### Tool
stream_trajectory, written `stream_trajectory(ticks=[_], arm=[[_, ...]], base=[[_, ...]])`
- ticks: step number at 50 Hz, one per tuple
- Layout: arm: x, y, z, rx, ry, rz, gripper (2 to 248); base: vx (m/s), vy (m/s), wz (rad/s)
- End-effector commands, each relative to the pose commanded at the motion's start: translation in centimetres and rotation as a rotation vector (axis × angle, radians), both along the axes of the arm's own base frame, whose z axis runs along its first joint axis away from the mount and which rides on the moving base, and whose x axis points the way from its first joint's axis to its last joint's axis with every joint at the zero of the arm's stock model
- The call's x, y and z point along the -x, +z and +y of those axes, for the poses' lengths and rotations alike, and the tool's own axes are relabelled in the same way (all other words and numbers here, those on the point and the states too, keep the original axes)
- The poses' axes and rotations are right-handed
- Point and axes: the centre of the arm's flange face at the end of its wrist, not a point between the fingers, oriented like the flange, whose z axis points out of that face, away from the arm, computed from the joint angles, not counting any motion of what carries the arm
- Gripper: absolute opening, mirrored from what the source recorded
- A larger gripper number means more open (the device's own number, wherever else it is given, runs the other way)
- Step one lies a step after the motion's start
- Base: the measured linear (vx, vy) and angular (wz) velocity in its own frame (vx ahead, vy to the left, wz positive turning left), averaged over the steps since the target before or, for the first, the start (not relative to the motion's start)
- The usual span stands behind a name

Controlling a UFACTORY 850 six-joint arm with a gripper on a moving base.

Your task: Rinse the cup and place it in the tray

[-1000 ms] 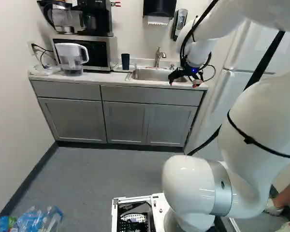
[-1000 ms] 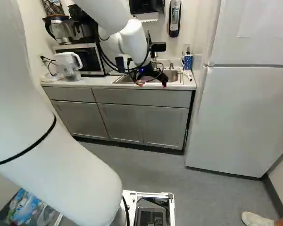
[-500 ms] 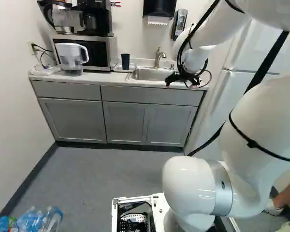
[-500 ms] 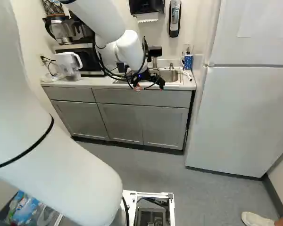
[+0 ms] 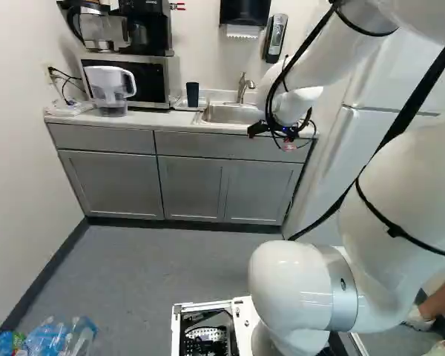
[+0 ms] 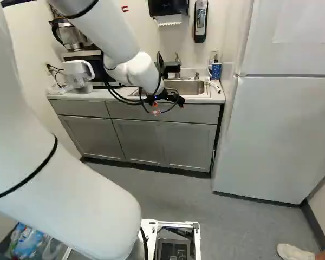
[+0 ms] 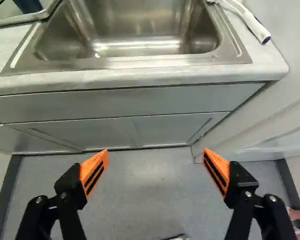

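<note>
Back behind the arm (image 5: 389,193), to its left and right, two base views look ahead and down, sharing the distant counter (image 5: 148,120) and sink (image 5: 233,114); the wrist view peers down, much nearer, over the counter's front edge.

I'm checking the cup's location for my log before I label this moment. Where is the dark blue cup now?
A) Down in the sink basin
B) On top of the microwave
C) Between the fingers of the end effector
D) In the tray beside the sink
D: the dark blue cup stands in the tray beside the sink, and the open end effector has nothing between its fingers.
</note>
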Motion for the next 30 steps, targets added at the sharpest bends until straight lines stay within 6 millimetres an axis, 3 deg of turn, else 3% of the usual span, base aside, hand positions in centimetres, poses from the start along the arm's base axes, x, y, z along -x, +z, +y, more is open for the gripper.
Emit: stream_trajectory(ticks=[30], arm=[[4.3, -6.1, 3.7, 0.022, 0.069, -0.165, 247]], base=[[0.0, 0.0, 0.0]])
